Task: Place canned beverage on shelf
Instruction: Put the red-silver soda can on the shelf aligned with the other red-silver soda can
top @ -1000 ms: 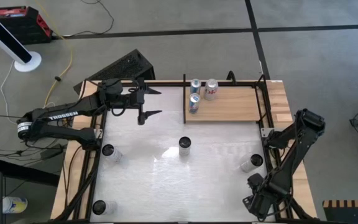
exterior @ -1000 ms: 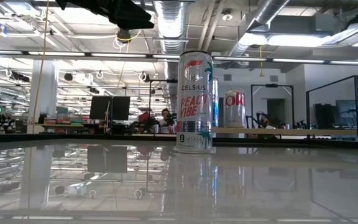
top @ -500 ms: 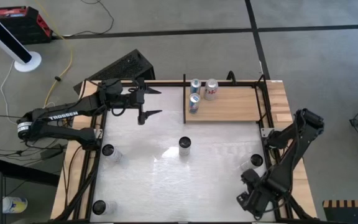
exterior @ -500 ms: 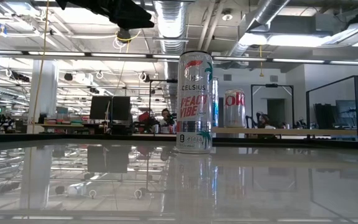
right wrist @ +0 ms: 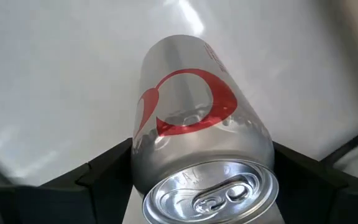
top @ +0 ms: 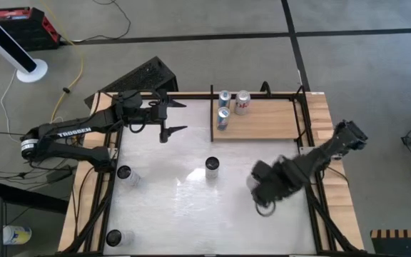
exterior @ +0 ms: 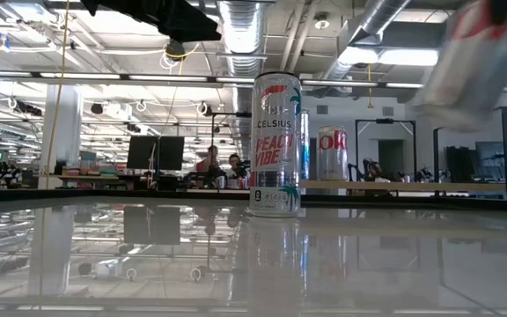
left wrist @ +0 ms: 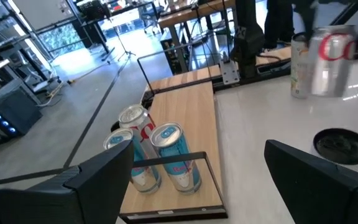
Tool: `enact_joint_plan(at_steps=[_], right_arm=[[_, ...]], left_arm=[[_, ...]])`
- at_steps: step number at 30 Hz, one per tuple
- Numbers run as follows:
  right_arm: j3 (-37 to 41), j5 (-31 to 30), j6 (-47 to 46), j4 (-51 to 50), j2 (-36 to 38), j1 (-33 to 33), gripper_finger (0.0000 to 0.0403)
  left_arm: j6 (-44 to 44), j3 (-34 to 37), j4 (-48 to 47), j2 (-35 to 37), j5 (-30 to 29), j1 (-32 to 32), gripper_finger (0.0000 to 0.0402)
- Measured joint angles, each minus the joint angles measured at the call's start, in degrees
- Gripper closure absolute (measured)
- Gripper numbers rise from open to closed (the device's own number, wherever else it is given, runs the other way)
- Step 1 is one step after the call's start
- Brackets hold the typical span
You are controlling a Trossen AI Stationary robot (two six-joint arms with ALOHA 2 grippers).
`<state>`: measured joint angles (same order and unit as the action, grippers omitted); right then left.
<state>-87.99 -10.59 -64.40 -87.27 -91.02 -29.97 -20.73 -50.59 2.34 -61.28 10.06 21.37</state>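
Can in my grip and off the surface, shelf run not yet made.
High view: my right end effector point(top: 264, 187) is out over the white surface point(top: 184, 214), and the shelf point(top: 262, 120) lies well ahead of it with three cans already standing at its far-left end; one can point(top: 212, 166) on the surface waits just to its left, two more well off to the left. My left end effector point(top: 168, 118) hangs spread and empty beside the shelf. Low view: the silver can point(exterior: 475, 55) I'm carrying rides tilted, clear above the surface. Left wrist view: the same can point(left wrist: 331, 53) shows aloft, far from that end effector. Right wrist view: my fingers point(right wrist: 101, 180) are clamped on both sides of the red-marked can point(right wrist: 197, 149). By my reckoning: pickup done, carry and set-down left.
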Motion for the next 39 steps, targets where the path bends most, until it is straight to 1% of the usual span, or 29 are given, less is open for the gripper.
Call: enact_joint_plan(at_steps=[2, 5, 9, 13, 18, 24, 26, 29, 36, 39], right_arm=[[-0.10, -1.25, 8.93, -0.79, 0.03, 4.46, 0.0066], [-0.10, -1.42, 20.95, -1.12, 0.57, 11.27, 0.0066], [-0.08, -1.44, 34.06, -0.86, 1.18, 19.83, 0.0066], [-0.08, -1.43, 43.32, -1.29, 1.32, 28.51, 0.0066], [-0.08, -1.49, 55.12, -0.03, 1.31, 38.73, 0.0066], [-0.08, -1.49, 66.81, 5.18, 1.29, 49.14, 0.0065], [-0.08, -1.52, 69.21, 6.16, 1.28, 51.36, 0.0065], [-0.06, -2.00, 71.57, 6.88, 0.74, 52.88, 0.0065], [1.27, -1.51, 76.16, 8.86, -0.56, 53.54, 0.0065], [1.19, -1.66, 76.94, 8.87, -2.32, 54.14, 0.0065]], left_arm=[[0.20, 0.00, 1.03, -1.31, -0.47, 0.00, 0.0056], [0.24, 0.00, 2.22, -3.38, -1.21, 0.00, 0.0056], [0.00, 0.02, 2.14, -5.03, -2.73, 0.00, 0.0056], [-1.63, 0.00, 1.06, -4.16, -4.74, 0.04, 0.0056], [-3.68, 0.00, -2.77, 0.18, -7.56, 0.64, 0.0056], [-3.63, 0.00, -4.02, 4.15, -5.94, 2.17, 0.0056], [-3.62, 0.00, -4.20, 4.78, -5.41, 2.54, 0.0056], [-4.09, 0.00, -4.14, 5.16, -5.37, 2.92, 0.0056], [-5.58, 0.00, -4.32, 5.18, -5.36, 3.65, 0.0056], [-5.58, 0.00, -4.13, 5.18, -5.32, 3.62, 0.0056]])
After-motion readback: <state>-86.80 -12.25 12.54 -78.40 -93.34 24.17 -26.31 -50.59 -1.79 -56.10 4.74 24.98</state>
